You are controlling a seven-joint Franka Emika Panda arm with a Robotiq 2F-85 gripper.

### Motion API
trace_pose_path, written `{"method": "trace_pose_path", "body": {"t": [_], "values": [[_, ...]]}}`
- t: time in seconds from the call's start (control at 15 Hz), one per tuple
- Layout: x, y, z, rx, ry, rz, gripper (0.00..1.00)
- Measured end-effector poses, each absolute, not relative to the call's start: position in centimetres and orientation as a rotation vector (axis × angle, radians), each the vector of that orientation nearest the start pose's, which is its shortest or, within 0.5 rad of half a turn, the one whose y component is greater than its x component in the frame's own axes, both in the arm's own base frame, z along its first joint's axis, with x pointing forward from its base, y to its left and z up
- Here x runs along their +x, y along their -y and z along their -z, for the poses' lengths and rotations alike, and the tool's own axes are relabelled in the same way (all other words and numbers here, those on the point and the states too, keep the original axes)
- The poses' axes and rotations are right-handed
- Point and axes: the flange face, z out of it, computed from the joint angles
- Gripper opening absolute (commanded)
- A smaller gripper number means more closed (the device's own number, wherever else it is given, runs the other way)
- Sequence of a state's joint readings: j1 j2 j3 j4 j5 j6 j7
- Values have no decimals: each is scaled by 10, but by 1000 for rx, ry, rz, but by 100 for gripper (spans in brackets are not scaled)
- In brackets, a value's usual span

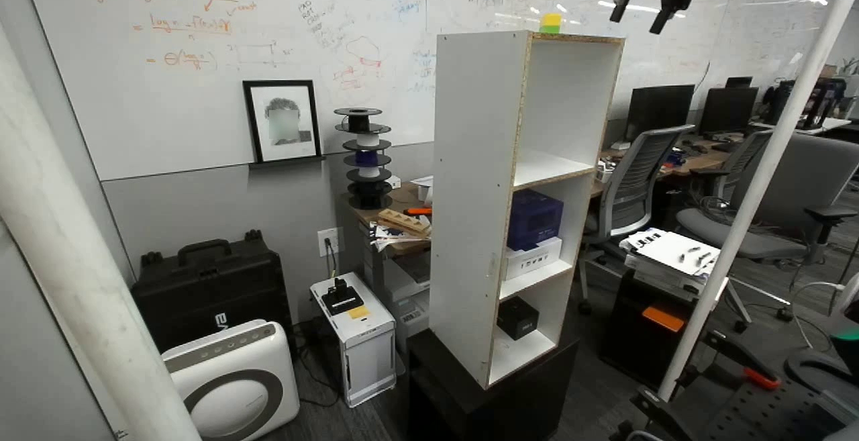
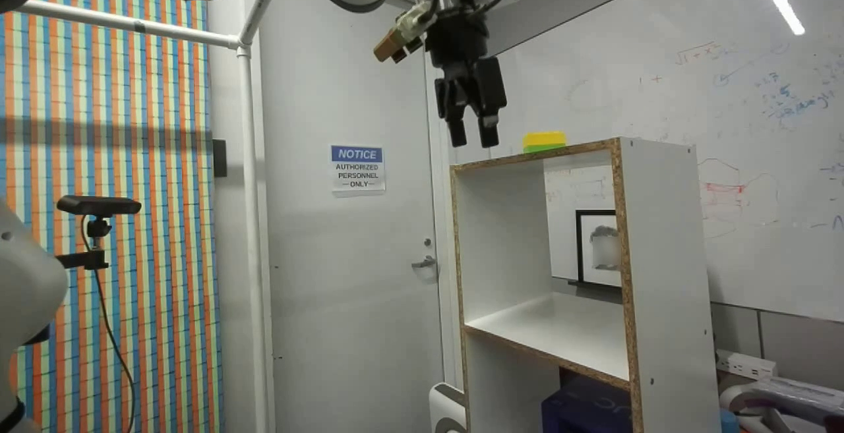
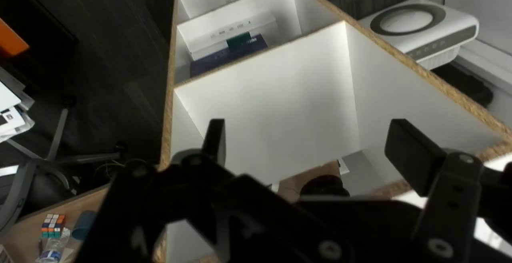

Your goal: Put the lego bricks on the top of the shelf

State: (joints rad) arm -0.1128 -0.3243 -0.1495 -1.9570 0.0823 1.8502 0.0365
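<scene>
The lego bricks (image 1: pixel 550 23), a small lump that is yellow above and green below, rest on the flat top of the white shelf (image 1: pixel 478 192). The bricks (image 2: pixel 544 141) and the shelf (image 2: pixel 667 255) show in both exterior views. My gripper (image 1: pixel 637 23) is open and empty, apart from the bricks and in front of the shelf's top. The gripper also shows in an exterior view (image 2: pixel 475 143), near the bricks' height. In the wrist view the open fingers (image 3: pixel 308 135) have nothing between them, and the shelf's upper compartment (image 3: pixel 260 107) lies beyond. The bricks are out of the wrist view.
A dark blue-purple box (image 1: pixel 535 218) on a white box (image 1: pixel 533 260) fills part of the middle compartment. A black box (image 1: pixel 517 317) is in the bottom one. The shelf stands on a black base (image 1: pixel 493 394). White poles (image 1: pixel 751 186) and a whiteboard (image 1: pixel 268 31) are around it.
</scene>
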Motion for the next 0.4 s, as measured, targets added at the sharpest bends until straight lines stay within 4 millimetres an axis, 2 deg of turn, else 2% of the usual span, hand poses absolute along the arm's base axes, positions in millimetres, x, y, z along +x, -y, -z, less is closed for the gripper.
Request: {"method": "trace_pose_path", "body": {"t": [0.2,0.4], "values": [[421,146,-581,-3001,-428,233,100],[399,160,-540,-2985,-432,201,100]]}}
